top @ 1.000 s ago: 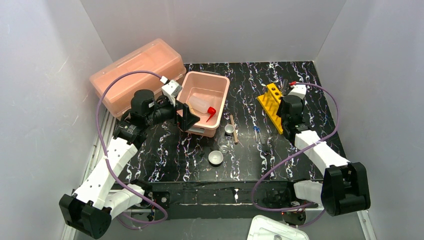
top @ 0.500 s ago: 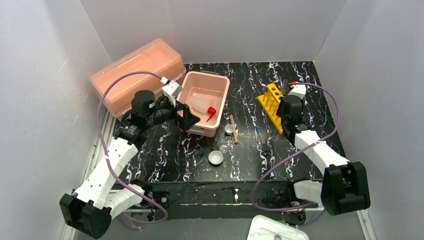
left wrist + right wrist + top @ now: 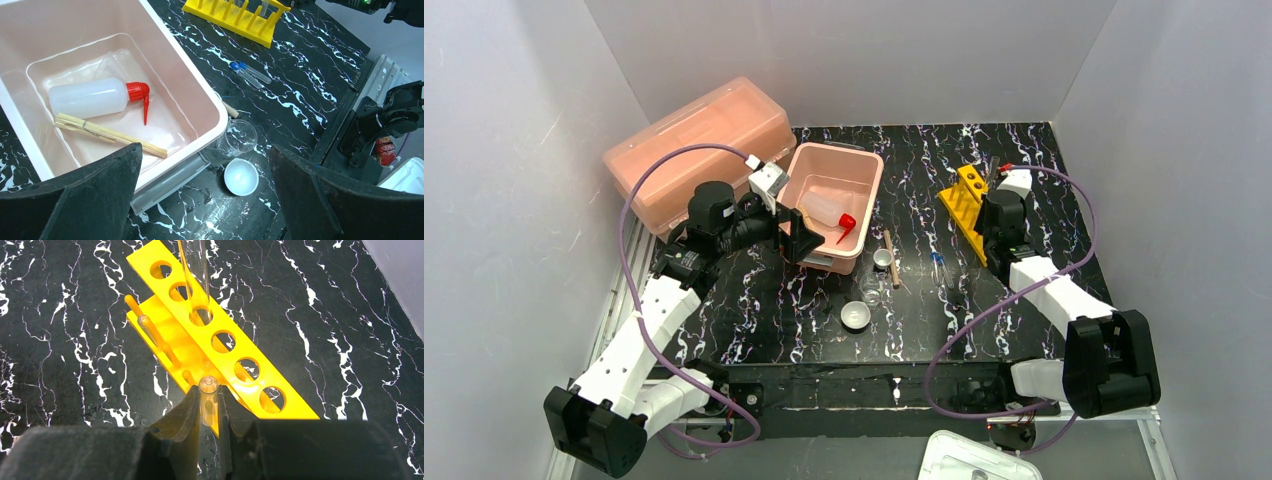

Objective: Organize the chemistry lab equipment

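The right gripper (image 3: 208,399) was clamped on a clear test tube (image 3: 208,390), with one finger on each side of the glass. The tube's rounded closed end showed just above the fingertips and its body ran back between them. The yellow rack (image 3: 236,355) lay directly ahead of the fingers, its row of six holes running diagonally from far left to near right. A second tube (image 3: 194,275) stood in the third hole. The two nearest holes were vacant and lay just right of the held tube (probably the likeliest targets). The coming insertion would require the tube's long axis to be aligned over a hole. The left gripper (image 3: 799,238) hung wide apart over the near rim of the pink tub (image 3: 182,70), well apart from the rack.
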### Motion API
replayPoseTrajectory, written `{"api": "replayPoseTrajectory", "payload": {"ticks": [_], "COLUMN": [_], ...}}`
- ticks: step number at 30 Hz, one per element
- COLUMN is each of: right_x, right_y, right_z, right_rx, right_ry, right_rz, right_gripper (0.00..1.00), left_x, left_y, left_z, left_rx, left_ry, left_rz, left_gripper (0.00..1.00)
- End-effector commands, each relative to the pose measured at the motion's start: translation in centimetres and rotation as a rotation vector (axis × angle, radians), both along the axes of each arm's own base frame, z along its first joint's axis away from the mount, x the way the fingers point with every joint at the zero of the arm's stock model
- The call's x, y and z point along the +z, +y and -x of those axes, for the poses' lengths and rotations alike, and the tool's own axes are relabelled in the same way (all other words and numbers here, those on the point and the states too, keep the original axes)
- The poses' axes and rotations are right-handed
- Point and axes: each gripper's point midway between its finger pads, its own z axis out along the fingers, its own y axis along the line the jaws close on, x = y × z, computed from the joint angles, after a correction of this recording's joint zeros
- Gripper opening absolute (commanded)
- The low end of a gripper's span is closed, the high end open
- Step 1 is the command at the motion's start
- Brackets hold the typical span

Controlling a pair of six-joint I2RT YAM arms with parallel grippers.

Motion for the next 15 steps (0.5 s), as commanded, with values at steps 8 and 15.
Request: {"api": "replayPoseTrajectory", "payload": {"ticks": [8, 15], "right_x": [1.4, 0.0], "right_y": [0.0, 0.1], "right_z": [-0.8, -0.7], "right_rx": [-0.017, -0.031], "right_ry": [-0.057, -0.009], "right_rz": [-0.026, -0.039], "right_gripper": [0.07, 0.12], "left_x": [0.6, 0.8], "left_y": [0.0, 0.1], "left_z": [0.4, 0.4], "left_rx": [-0.017, -0.022], "left_ry": [-0.025, -0.042], "left_rz": [0.014, 0.006], "left_gripper": [0.98, 0.98]}}
